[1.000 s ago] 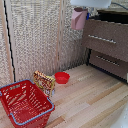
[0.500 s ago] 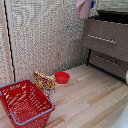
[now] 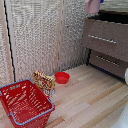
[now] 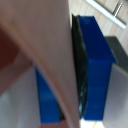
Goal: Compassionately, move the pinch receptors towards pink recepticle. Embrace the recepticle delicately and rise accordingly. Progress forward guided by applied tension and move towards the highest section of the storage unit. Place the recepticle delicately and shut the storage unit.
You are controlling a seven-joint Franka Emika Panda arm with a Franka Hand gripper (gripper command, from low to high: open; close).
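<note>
Blue-tipped pinch receptors (image 4: pixel 75 70) clamped on wall of small pale pink mug (image 3: pixel 92 6), carried high. Open top drawer (image 3: pixel 112 20) of dark brown wooden dresser (image 3: pixel 106 47) just below and beyond; lower next.

The exterior view looks from afar, down across the floor toward the dresser (image 3: pixel 106 40). The wrist view sits tight against the mug (image 4: pixel 47 60); both show it.
</note>
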